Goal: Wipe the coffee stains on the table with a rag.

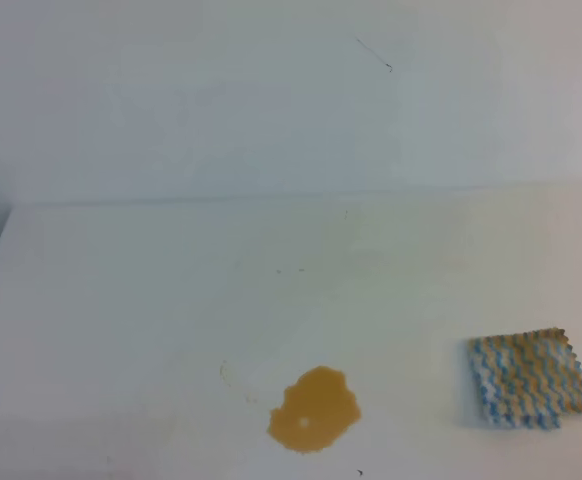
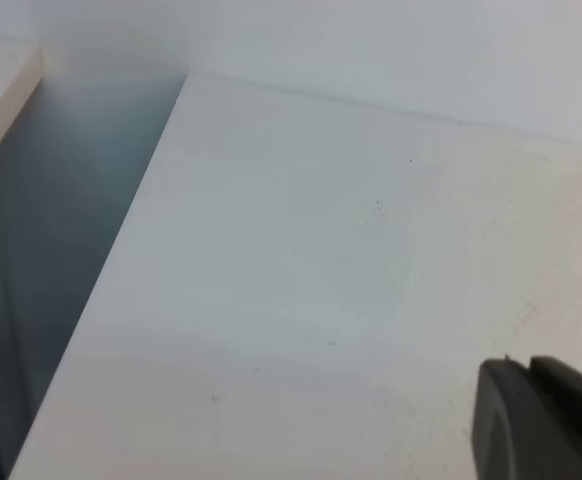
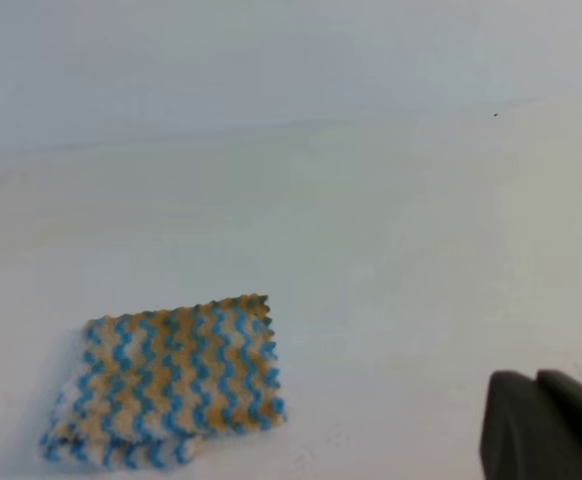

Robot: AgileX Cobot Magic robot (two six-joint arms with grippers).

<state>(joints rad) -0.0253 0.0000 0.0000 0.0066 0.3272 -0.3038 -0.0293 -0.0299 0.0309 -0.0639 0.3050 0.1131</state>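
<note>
White table [image 1: 171, 300] fills your view, wall [image 1: 221, 100] behind. Your coffee stains [image 1: 315, 410] sit near the front edge, the rag [image 1: 531, 382] lying flat well to their right. Each wrist view shows only a dark piece of the left gripper [image 2: 543, 420] and right gripper [image 3: 546, 425]; you cannot tell whether they are apart.

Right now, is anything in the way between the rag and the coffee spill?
Nothing visible is. The rag lies flat on the table, to the right of the coffee stains, and only bare white tabletop shows between them.
</note>
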